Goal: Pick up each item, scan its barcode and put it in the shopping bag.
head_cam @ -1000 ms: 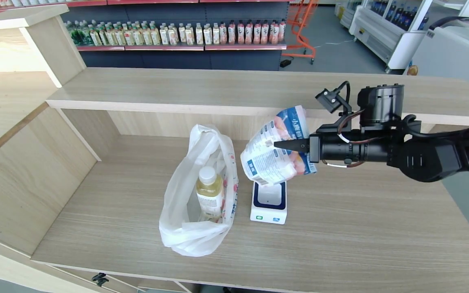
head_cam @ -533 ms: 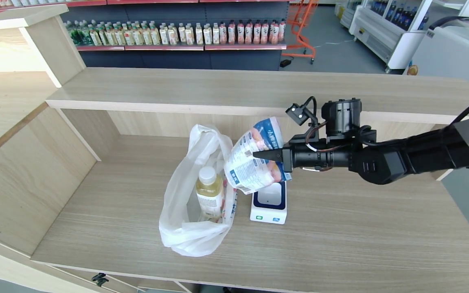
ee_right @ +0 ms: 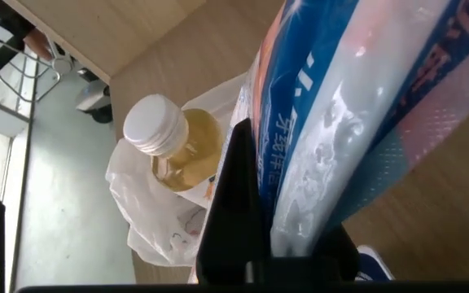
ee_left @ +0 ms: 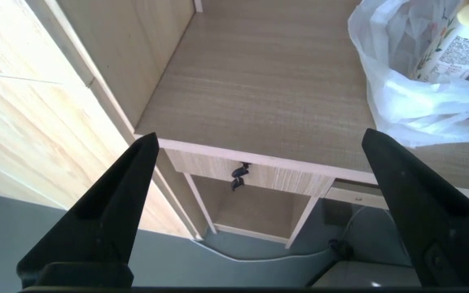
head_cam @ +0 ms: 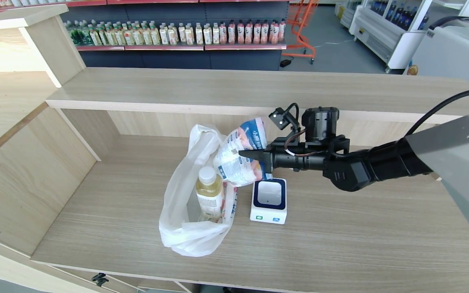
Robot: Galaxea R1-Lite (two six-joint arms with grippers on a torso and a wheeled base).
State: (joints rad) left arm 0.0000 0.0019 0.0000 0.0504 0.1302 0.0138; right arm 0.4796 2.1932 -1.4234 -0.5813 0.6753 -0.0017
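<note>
My right gripper [head_cam: 246, 155] is shut on a blue, white and orange snack packet [head_cam: 240, 154], held in the air over the right rim of the white shopping bag [head_cam: 187, 228]. From the right wrist the packet [ee_right: 357, 122] hangs at the bag's edge, to the right of the white-capped bottle [ee_right: 169, 138]. That yellow drink bottle [head_cam: 209, 191] stands upright inside the bag. The white barcode scanner [head_cam: 269, 200] sits on the counter just right of the bag. My left gripper [ee_left: 267, 203] is open, off the counter's front edge, with the bag [ee_left: 414, 89] at a distance.
The work surface is a recessed wooden counter [head_cam: 340, 228] with a raised ledge [head_cam: 218, 89] behind and a side wall [head_cam: 27, 175] on the left. Store shelves with bottles [head_cam: 177, 34] stand far behind.
My right arm has carried the snack packet leftward, from above the scanner to over the bag's rim. The scanner's face is now uncovered. Bag and bottle have not moved.
</note>
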